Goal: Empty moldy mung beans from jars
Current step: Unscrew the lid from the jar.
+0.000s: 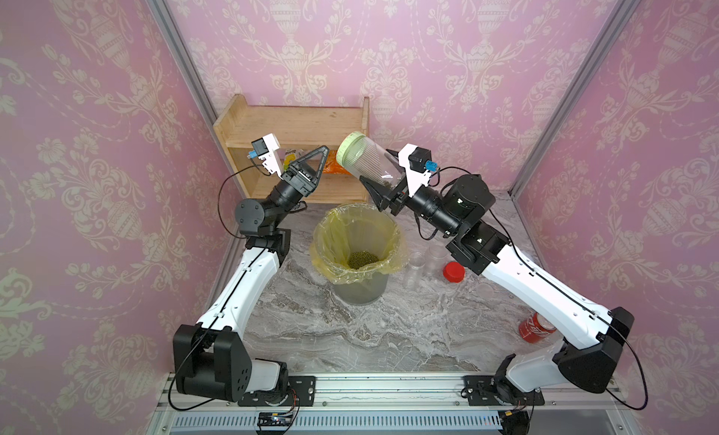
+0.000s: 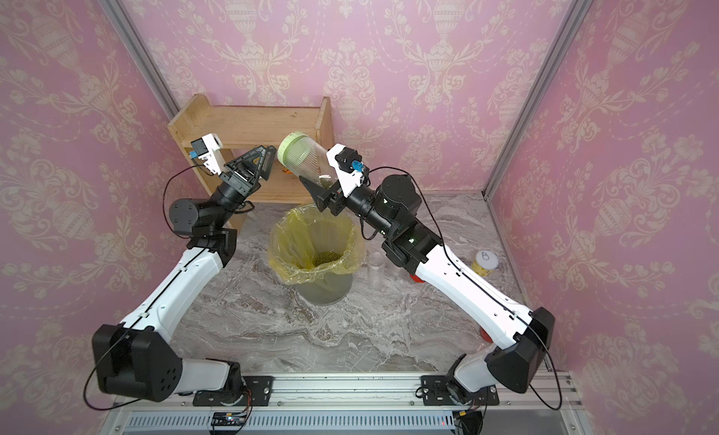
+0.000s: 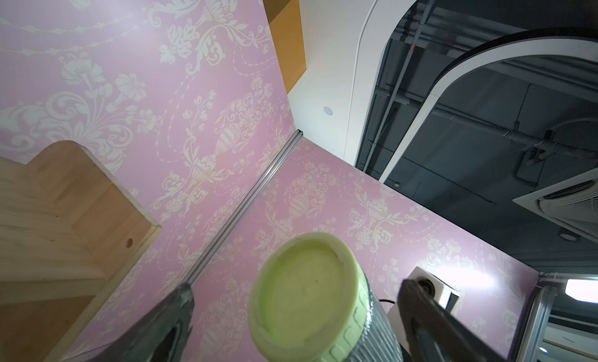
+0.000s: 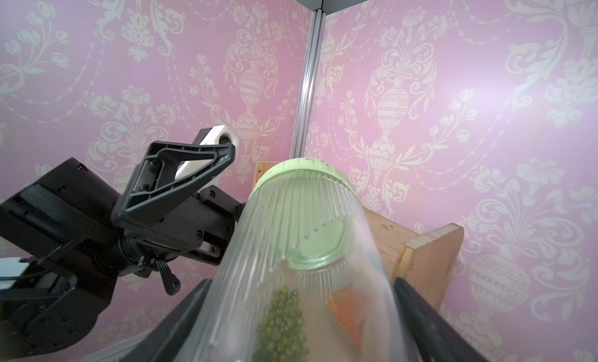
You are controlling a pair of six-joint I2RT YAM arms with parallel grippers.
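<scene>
My right gripper (image 1: 389, 180) (image 2: 325, 184) (image 4: 301, 295) is shut on the base of a wide ribbed clear jar (image 1: 369, 162) (image 2: 309, 160) (image 4: 301, 234). The jar is tilted, held above the bin, with its pale green lid (image 1: 347, 149) (image 3: 307, 299) pointing at my left gripper (image 1: 325, 157) (image 2: 270, 160) (image 3: 297, 290). That gripper is open, its jaws standing wide on either side of the lid without touching it. Some mung beans (image 4: 281, 324) lie in the jar's lower end. More mung beans (image 1: 362, 260) (image 2: 328, 258) lie in the yellow-lined bin (image 1: 393, 227).
Two open clear jars (image 1: 414, 271) (image 1: 435, 256) and a red lid (image 1: 453, 272) stand right of the bin under my right arm. A red drink can (image 1: 537, 328) and a yellow tin (image 2: 484, 264) are further right. A wooden shelf (image 1: 291, 125) holds an orange packet (image 1: 334, 166).
</scene>
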